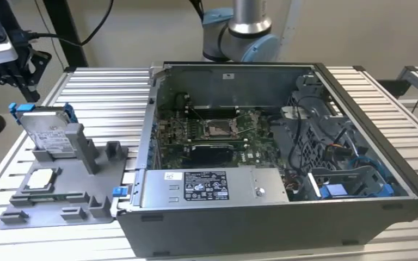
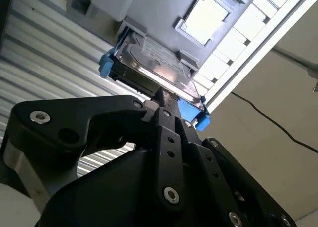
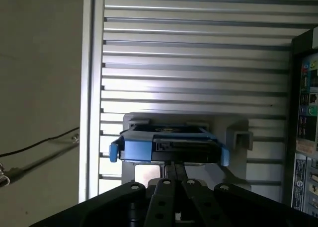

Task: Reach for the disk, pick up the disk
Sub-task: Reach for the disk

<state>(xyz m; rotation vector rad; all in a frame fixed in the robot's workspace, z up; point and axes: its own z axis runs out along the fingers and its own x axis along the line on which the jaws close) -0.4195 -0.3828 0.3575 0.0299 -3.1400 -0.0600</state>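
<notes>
Closest thing first: the claw point(image 2: 163, 94). In both wrist views its two black fingers were pinched together with basically no gap, and they weren't gripping anything. So narrow and empty.

Just past the fingertips sat the disk point(image 2: 154, 63). It wasn't touching the claw, but the fingers were lined up with its upper edge. It stood on its edge, a bit tilted, and you could see its blue frame point(image 3: 136, 148) running along that top edge, with little tabs sticking out at both ends. In the exterior view the claw hung above the disk, off toward the exterior view's left, with clear air between them.

The disk was slotted into a grey holder point(image 1: 56, 201) and propped against the upright posts. On the flat part of that holder, nearer the camera, lay a small square processor chip point(image 1: 41, 178).

The whole lot sat on a slatted metal tabletop point(image 1: 107, 92). Just beside the holder, on the exterior view's right, was an open computer case point(image 1: 267, 228). It had a labelled power supply point(image 1: 209, 187) along its near side and the motherboard point(image 1: 216, 130) behind that. Farthest back, behind the case, the arm point(image 1: 241, 27) rose up.
</notes>
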